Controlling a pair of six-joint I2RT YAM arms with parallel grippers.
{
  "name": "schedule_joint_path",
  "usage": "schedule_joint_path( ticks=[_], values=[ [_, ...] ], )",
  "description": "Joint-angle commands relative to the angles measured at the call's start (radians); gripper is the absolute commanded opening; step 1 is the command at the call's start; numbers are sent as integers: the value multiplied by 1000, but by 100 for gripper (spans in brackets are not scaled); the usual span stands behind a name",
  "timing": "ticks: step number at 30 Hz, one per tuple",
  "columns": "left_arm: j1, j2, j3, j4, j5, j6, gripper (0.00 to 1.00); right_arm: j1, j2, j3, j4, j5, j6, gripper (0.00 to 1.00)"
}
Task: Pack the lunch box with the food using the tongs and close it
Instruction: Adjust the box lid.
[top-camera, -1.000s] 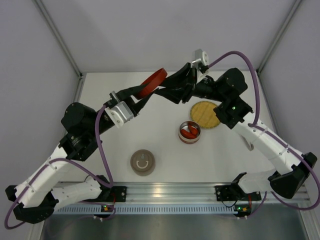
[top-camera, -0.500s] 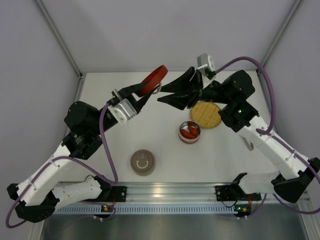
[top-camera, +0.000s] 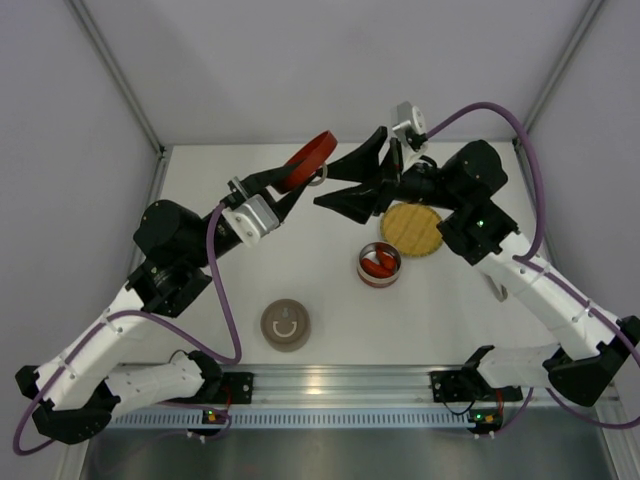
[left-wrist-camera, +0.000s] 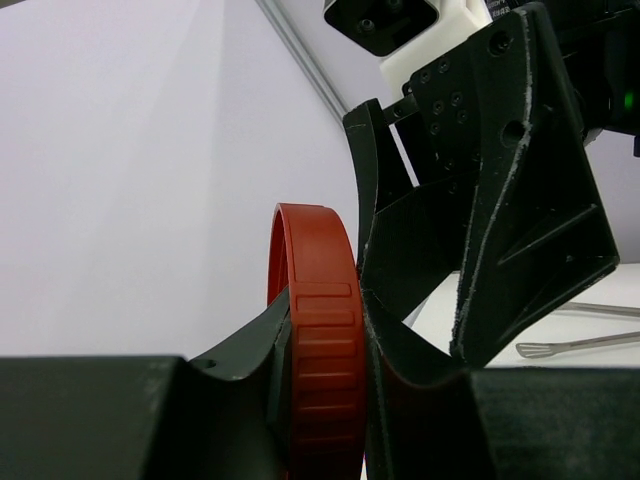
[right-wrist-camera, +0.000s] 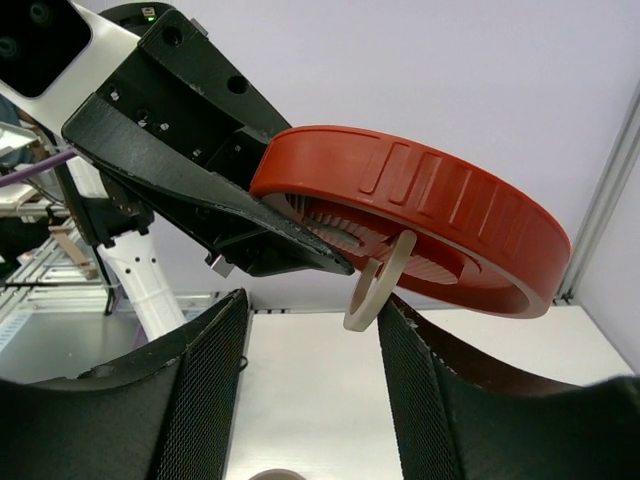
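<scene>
My left gripper (top-camera: 297, 178) is shut on the rim of a red ribbed lid (top-camera: 309, 158), held on edge above the table's back. In the left wrist view the lid (left-wrist-camera: 322, 330) is clamped between both fingers. A cream loop (right-wrist-camera: 376, 288) hangs from the lid's underside. My right gripper (top-camera: 325, 190) stands open just right of the lid, the loop above the gap between its fingers (right-wrist-camera: 205, 385). The round lunch box (top-camera: 379, 264) holds red food pieces (top-camera: 376, 266). The tongs (left-wrist-camera: 575, 344) lie on the table at the right, under my right arm; the top view shows one end of them.
A round yellow woven plate (top-camera: 412, 228) sits right of the lunch box, partly under my right arm. A brownish round lid (top-camera: 285, 325) with a curved handle lies near the front, left of centre. Grey walls close the table's back and sides.
My right gripper has drawn back a little to the right and spread its jaws wider beside the red lid. The left gripper has kept hold of the lid, shifting slightly.
</scene>
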Motion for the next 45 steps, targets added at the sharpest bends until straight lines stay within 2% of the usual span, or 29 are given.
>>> schedule_joint_path(
  ticks=[1, 5, 16, 21, 26, 28, 33, 34, 36, 37, 38, 39, 40, 41, 43, 45],
  values=[
    [1, -12, -1, 36, 4, 4, 0, 12, 3, 17, 47, 20, 48, 52],
    [1, -20, -1, 36, 7, -8, 0, 11, 22, 27, 64, 39, 68, 42],
    [1, -33, 9, 23, 16, -67, 0, 1, 65, 75, 58, 106, 104, 33],
    [1, -44, -12, 30, 10, -80, 0, -9, 65, 76, 125, 85, 150, 20],
    [1, -46, -37, 30, -36, -102, 0, -17, 49, 84, 128, 57, 131, 4],
    [1, -46, -41, 30, -59, -110, 0, -15, 36, 83, 127, 45, 118, 0],
    [1, -40, -58, 33, -71, -128, 0, -17, 23, 78, 115, 28, 100, 0],
    [1, -38, -60, 30, -85, -136, 3, -19, 19, 79, 87, 26, 83, 0],
    [3, -38, -63, 28, -103, -151, 24, -23, 15, 96, 26, 25, 43, 0],
    [3, -39, -63, 23, -117, -151, 51, -29, 4, 102, -14, 28, -3, 0],
    [4, -40, -61, 14, -158, -150, 64, -51, 1, 112, -118, 31, -29, 0],
    [11, -40, -51, 5, -179, -154, 85, -64, -4, 145, -184, 29, -91, 0],
    [17, -36, -41, -12, -192, -156, 98, -95, -8, 164, -262, 26, -128, 0],
    [24, -35, -28, -45, -203, -174, 98, -112, -13, 179, -393, 26, -167, 0],
    [47, -33, 14, -81, -231, -191, 98, -175, -40, 182, -497, 36, -246, 0],
    [63, -35, 54, -153, -277, -192, 98, -221, -53, 190, -683, 40, -358, 0]
  ],
)
